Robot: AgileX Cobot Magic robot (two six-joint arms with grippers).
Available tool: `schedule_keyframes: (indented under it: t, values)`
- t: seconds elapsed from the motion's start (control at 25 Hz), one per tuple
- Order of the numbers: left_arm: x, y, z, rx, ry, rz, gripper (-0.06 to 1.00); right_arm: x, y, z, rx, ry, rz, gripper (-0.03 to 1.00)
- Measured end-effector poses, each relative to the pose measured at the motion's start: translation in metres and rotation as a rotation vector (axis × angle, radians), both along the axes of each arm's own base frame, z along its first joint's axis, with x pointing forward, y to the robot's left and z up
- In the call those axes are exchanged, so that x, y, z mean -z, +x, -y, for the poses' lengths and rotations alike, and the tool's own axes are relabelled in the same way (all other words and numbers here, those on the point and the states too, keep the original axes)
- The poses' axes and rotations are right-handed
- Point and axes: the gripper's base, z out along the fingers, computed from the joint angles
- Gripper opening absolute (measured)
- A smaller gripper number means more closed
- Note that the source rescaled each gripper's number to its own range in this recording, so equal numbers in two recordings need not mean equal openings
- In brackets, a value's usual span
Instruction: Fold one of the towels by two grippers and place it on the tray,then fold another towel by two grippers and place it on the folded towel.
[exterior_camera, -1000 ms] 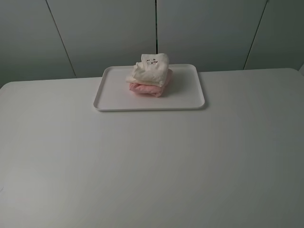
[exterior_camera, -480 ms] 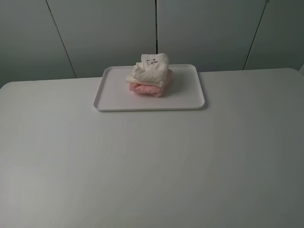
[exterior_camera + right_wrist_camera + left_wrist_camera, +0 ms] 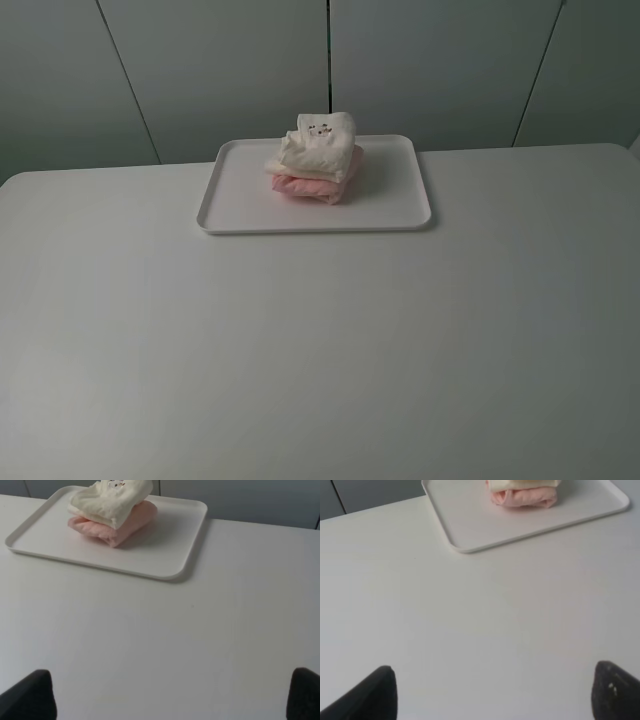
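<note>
A folded cream towel (image 3: 317, 143) lies on top of a folded pink towel (image 3: 318, 185) on the white tray (image 3: 390, 210) at the back middle of the table. The stack also shows in the left wrist view, cream towel (image 3: 522, 484) over pink towel (image 3: 525, 497), and in the right wrist view, cream towel (image 3: 110, 500) over pink towel (image 3: 122, 525). My left gripper (image 3: 495, 692) is open and empty, far back from the tray (image 3: 470, 530). My right gripper (image 3: 172, 695) is open and empty, also well back from the tray (image 3: 170, 555). Neither gripper shows in the exterior view.
The white table (image 3: 320, 340) stretches wide in front of the tray. Grey panelled walls (image 3: 200, 70) stand behind the table's far edge.
</note>
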Motion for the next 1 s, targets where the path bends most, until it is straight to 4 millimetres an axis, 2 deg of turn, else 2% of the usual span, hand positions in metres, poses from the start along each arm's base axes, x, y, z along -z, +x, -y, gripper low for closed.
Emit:
schedule_keyframes:
  t: [0.4,0.76,1.0]
  values:
    - [-0.0001,0.0,0.0002,-0.01,-0.002,0.001,1.0,0.0,0.0,0.0,-0.02,-0.037,0.012,1.0]
    - [-0.0001,0.0001,0.0023,-0.279,-0.002,0.001,1.0,0.0,0.0023,-0.0017,0.152,-0.044,0.01,1.0]
    - [-0.0001,0.0002,0.0024,-0.339,0.001,0.002,1.0,0.0,0.0027,-0.0019,0.184,-0.045,0.009,1.0]
